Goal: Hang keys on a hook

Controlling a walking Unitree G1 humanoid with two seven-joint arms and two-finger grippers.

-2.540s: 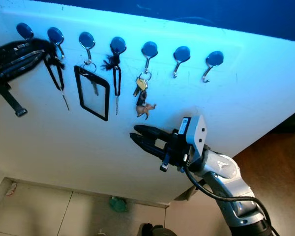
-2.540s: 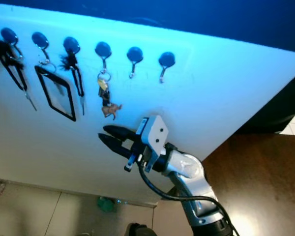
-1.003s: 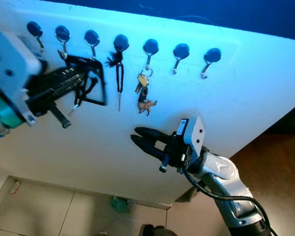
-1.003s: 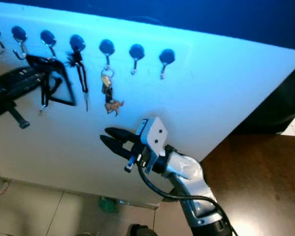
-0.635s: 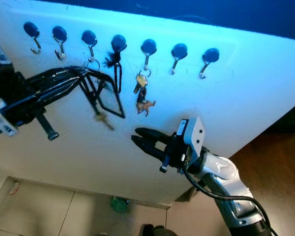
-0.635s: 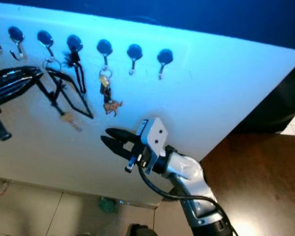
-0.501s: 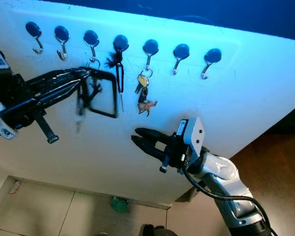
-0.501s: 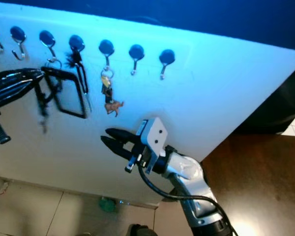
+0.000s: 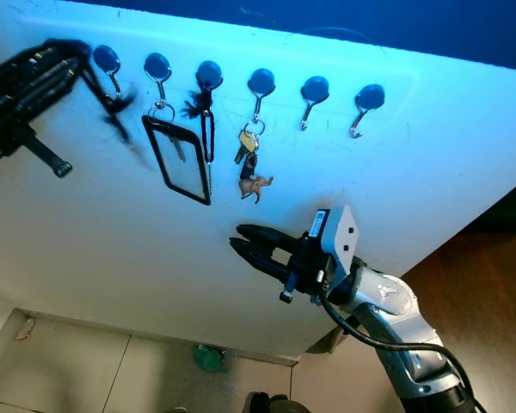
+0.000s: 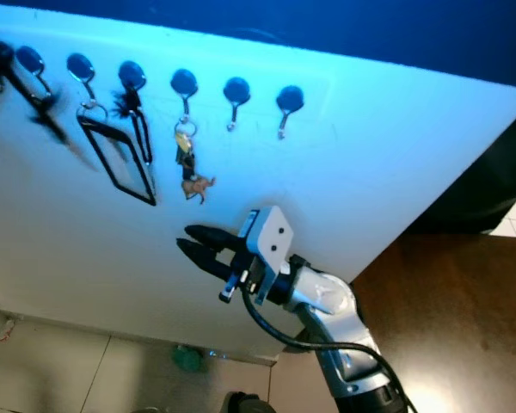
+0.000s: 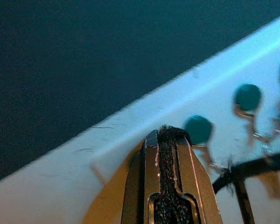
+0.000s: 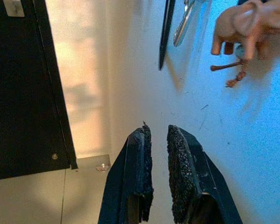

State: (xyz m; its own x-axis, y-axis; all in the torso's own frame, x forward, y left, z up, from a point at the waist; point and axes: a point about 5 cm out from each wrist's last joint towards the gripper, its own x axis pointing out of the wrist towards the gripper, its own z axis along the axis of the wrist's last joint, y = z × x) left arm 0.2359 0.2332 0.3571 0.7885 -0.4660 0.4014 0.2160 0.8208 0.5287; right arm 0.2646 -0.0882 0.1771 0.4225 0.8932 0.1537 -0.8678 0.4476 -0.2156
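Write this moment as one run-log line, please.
left gripper: holds black key strap by leftmost hooks | right gripper: open, below hung keys

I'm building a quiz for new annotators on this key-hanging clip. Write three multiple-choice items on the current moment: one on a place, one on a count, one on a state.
1. Where does the small brown animal charm hang?
A. under the brass keys
B. from the black rectangular badge holder
C. from the rightmost hook

2. How many round blue-capped hooks to the right of the keys' hook are bare?
A. none
B. two
C. four

3. How does the right pincer stand?
A. shut on the keys
B. slightly open, holding nothing
C. shut on a hook

Key: 1 A, the charm dangles below the keys on their ring. 2 B, two bare hooks follow it. 3 B, the right pincer shows a gap between its fingers, below the board's hanging things.
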